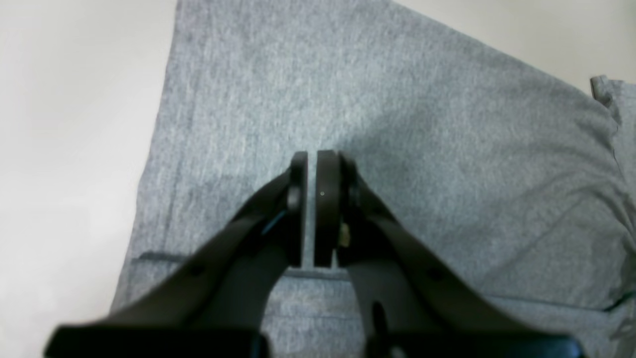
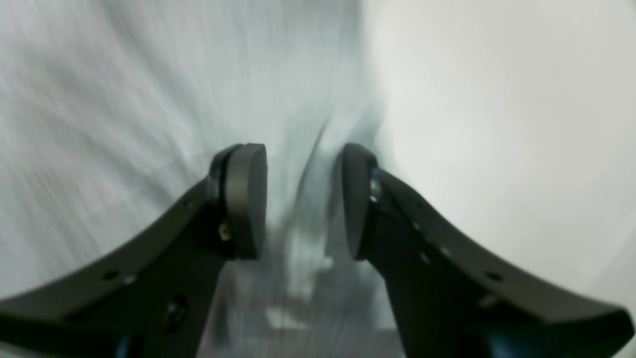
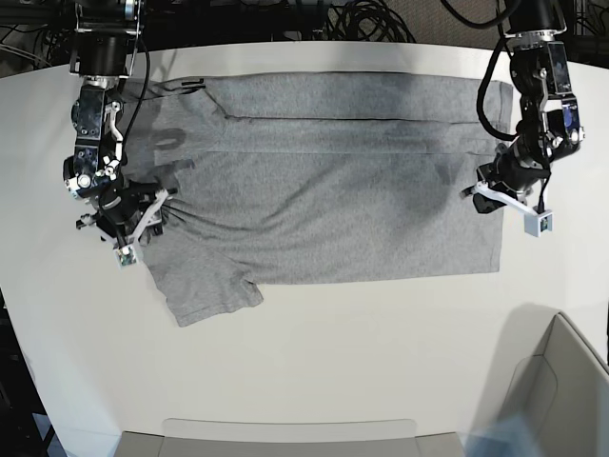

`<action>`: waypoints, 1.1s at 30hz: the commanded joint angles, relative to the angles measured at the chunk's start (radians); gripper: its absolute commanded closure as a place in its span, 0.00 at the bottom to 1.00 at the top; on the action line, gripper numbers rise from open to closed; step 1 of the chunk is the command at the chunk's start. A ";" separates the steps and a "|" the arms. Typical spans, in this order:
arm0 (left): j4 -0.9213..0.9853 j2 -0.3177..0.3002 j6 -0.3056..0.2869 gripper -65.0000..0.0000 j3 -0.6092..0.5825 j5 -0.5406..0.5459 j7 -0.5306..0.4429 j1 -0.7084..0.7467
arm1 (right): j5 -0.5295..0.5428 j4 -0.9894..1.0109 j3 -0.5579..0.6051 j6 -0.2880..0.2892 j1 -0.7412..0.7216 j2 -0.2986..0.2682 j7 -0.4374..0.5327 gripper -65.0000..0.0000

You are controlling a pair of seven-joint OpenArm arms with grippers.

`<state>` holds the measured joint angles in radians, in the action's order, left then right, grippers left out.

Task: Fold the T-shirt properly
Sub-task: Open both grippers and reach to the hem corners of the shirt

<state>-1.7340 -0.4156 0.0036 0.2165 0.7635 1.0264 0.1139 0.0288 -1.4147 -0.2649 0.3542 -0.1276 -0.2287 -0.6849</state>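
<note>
The T-shirt (image 3: 324, 190) is heather grey, a fine mottle of lighter and darker flecks, plain all over in the base view with no print showing; darker grey lines run along its seams and folds. The counter (image 3: 314, 352) is plain off-white. The left pincer (image 1: 311, 164), at the centre of its wrist view, is matt black, with a small light dot on one pad. The right pincer (image 2: 304, 199) is likewise black, its pads dark grey. At the lower right of the base view stands a pale grey bin (image 3: 561, 381).
</note>
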 commanded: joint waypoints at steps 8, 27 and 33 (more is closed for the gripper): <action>-0.014 -0.013 -0.001 0.95 0.005 0.011 -0.013 -0.009 | 0.006 0.259 0.000 -0.001 -0.360 -0.025 0.037 0.62; -0.014 0.036 -0.001 0.95 0.005 0.012 -0.013 -0.012 | 0.130 0.971 0.197 -0.008 -0.571 -0.022 0.347 0.62; -0.014 0.042 -0.001 0.95 0.008 0.012 -0.013 -0.012 | 0.130 1.058 0.200 -0.034 -0.545 -0.025 0.417 0.62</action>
<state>-1.7321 -0.3603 0.0032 0.2176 0.7666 1.0233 0.1139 0.1780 -0.3561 -0.0662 0.3332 -0.6617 -0.2459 -0.2272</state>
